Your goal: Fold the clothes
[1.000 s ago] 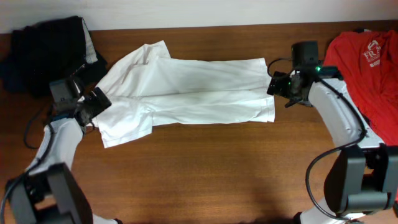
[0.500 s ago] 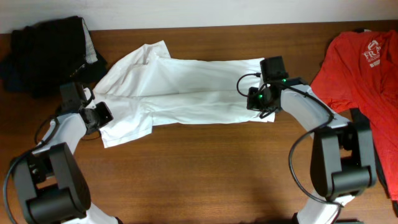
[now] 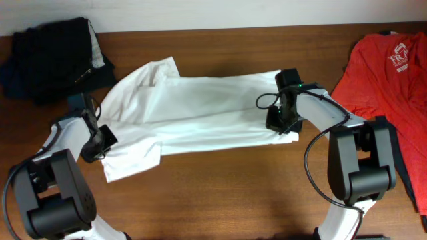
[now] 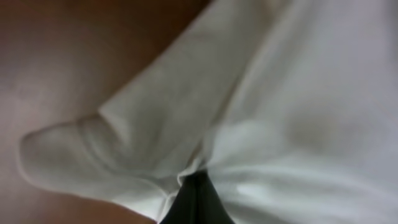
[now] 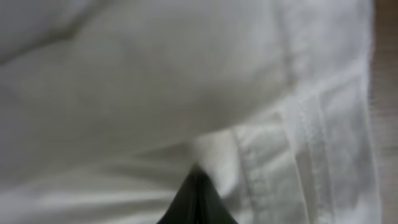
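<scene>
Currently the white shirt lies spread across the middle of the wooden surface, lengthwise from side to side. Its sleeves are toward the left and its hem toward the right. One sleeve points to the far edge; the other lies flat toward the near-left.

Left end effector: positioned at the shirt's left edge, by the near sleeve. In the left wrist view its dark fingers are together, with white fabric gathered and creased into their tips. Finding: clamped on the white shirt.

Right end effector: positioned at the hem end, toward the near corner. In the right wrist view the fingers are together and cloth puckers at their tips, with the stitched hem band running just beside them. Finding: clamped on the white shirt.

Other items: a red T-shirt with white print lies at the right edge of the surface, apart from the white shirt. A heap of dark garments occupies the far-left corner, just beside the shirt's shoulder.
</scene>
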You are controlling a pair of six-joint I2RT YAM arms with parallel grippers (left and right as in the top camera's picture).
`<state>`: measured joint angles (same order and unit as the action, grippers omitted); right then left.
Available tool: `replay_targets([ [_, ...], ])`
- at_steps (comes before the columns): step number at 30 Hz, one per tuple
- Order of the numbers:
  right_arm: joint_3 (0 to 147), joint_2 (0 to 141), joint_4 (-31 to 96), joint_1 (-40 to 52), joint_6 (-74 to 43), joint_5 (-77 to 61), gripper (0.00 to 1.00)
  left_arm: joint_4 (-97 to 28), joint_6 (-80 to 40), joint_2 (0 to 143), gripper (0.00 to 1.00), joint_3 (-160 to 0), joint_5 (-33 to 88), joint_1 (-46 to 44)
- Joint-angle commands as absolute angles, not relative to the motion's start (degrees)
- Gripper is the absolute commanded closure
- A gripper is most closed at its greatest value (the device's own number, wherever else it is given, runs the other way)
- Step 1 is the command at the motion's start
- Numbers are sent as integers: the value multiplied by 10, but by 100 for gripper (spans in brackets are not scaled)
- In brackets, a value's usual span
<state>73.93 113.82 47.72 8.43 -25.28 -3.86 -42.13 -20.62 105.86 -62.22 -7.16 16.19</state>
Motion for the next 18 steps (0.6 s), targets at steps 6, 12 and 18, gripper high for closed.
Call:
replay_targets([
  [6, 723, 1065, 623, 15, -292, 29, 96, -564, -240, 1017, 100, -602, -84, 181],
  [12, 723, 944, 659, -4, -270, 33, 94, -592, -211, 893, 88, -602, -26, 181],
  [18, 723, 904, 684, -4, -253, 30, 52, -666, -194, 846, 1, -601, -16, 181],
])
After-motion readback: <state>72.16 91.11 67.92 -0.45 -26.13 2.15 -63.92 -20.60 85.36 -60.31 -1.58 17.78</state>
